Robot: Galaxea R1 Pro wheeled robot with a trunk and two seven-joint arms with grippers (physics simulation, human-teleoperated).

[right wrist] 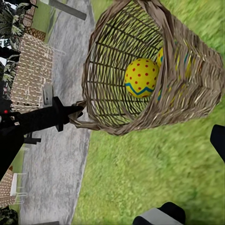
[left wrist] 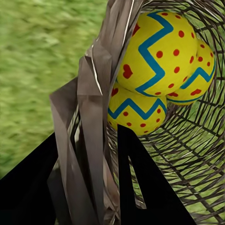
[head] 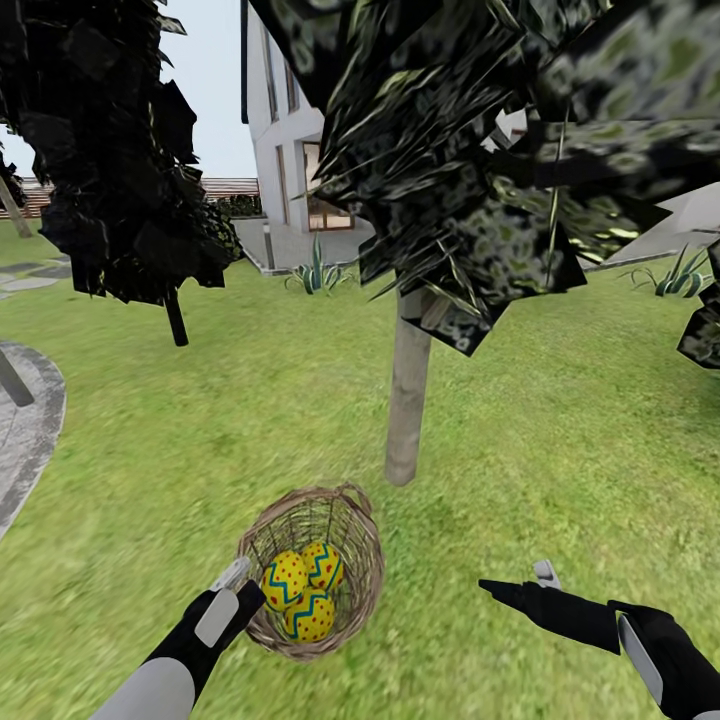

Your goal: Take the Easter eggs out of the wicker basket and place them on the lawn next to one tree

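i've got the three easter eggs [head: 303,587] clustered together inside the wicker basket [head: 362,585], two side by side toward the tree and one nearer to me, all yellow with red dots and blue zigzag bands. the basket sits on the lawn [head: 560,420], tilted a little so i can see down into it, with a small loop handle on its far rim. my left gripper [head: 238,583] is right at the basket's near-left rim; from the left wrist camera its two dark fingers [left wrist: 140,187] straddle the woven wall, one outside and one inside, pinching the rim, and the eggs [left wrist: 154,70] lie just beyond the fingertips within the basket [left wrist: 197,140]. my right gripper [head: 520,585] hangs over bare grass to the right of the basket, well apart from it, fingers pointing toward it; its jaws look spread, since the right wrist camera shows the two fingertips far apart at the frame's edge with the basket [right wrist: 187,93] and an egg [right wrist: 140,77] in between and farther out. just past the basket stands the tree [head: 408,400] with its pale straight trunk rising into dark leaf clumps. a grey patio [head: 25,430] edges the grass on the left, and a white house [head: 290,150] stands behind.
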